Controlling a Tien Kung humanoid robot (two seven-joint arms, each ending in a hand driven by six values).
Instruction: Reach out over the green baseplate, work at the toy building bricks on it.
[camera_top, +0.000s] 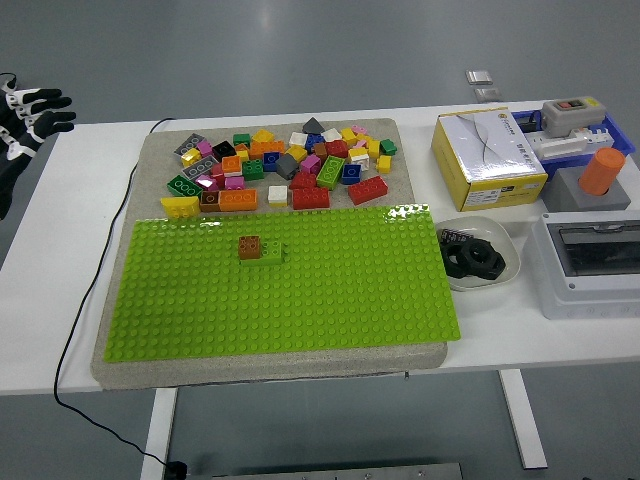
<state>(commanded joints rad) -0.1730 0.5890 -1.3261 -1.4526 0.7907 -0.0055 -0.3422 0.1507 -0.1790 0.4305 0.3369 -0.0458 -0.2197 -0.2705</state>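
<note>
The green baseplate (300, 290) looks like hard plastic, studded, with a slight gloss at its far edge. It lies on a grey mat (155, 150) that seems matt and a little rough, like felt or stone. The bricks (290, 165) are smooth, shiny plastic. The worktop (80, 200) is white, smooth and matt. The yellow box (488, 158) looks like cardboard. The white bowl (480, 255) is smooth and glossy.
</note>
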